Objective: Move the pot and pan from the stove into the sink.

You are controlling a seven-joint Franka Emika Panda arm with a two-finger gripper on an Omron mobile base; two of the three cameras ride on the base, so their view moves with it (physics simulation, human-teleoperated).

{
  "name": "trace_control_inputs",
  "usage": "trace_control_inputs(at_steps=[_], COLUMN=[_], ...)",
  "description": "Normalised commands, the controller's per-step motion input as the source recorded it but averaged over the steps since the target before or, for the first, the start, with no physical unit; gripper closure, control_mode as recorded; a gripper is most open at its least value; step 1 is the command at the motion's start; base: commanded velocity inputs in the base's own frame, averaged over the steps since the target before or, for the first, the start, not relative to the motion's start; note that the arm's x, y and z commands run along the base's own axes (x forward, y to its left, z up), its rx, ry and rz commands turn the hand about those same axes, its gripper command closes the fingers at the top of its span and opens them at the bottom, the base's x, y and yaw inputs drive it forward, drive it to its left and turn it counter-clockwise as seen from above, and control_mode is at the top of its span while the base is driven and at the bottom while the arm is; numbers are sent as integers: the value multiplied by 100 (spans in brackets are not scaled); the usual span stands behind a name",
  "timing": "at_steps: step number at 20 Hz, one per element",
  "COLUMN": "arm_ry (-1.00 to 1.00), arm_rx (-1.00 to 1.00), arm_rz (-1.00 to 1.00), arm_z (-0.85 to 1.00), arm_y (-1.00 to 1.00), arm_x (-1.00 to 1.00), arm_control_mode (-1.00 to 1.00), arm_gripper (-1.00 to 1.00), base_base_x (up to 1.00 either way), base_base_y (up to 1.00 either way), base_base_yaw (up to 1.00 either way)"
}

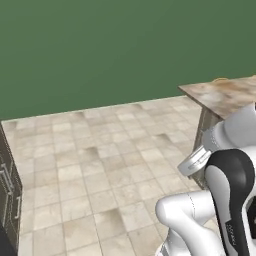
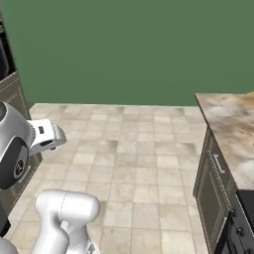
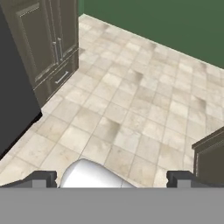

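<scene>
The pot, the pan and the sink are out of view. At the bottom right of the right base view a dark corner with small knobs (image 2: 239, 218) looks like the stove's front edge, though I cannot be sure. In the hand view my gripper (image 3: 111, 178) is open: its two dark fingertips (image 3: 43, 177) stand far apart with nothing between them. It hangs over the tiled floor (image 3: 131, 109). My white arm (image 2: 20, 144) is folded close to the base.
A marble counter (image 2: 230, 129) on dark cabinets (image 2: 213, 183) runs along the right, with its end also in the left base view (image 1: 225, 95). Tall dark cabinets (image 3: 48, 43) and a black panel (image 3: 13, 92) stand on the left. A green wall (image 1: 100, 50) closes the far side.
</scene>
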Motion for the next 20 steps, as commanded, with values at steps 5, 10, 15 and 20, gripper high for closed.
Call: trace_control_inputs(at_steps=[5, 10, 15, 20], arm_ry=[0, 0, 0, 0], arm_rx=[0, 0, 0, 0], arm_rz=[0, 0, 0, 0], arm_z=[0, 0, 0, 0], arm_y=[0, 0, 0, 0], arm_x=[0, 0, 0, 0], arm_control_mode=[100, 100, 100, 100], arm_gripper=[-100, -100, -100, -100], base_base_x=[14, 0, 0, 3], base_base_y=[0, 0, 0, 0], base_base_yaw=[-44, -50, -50, -50])
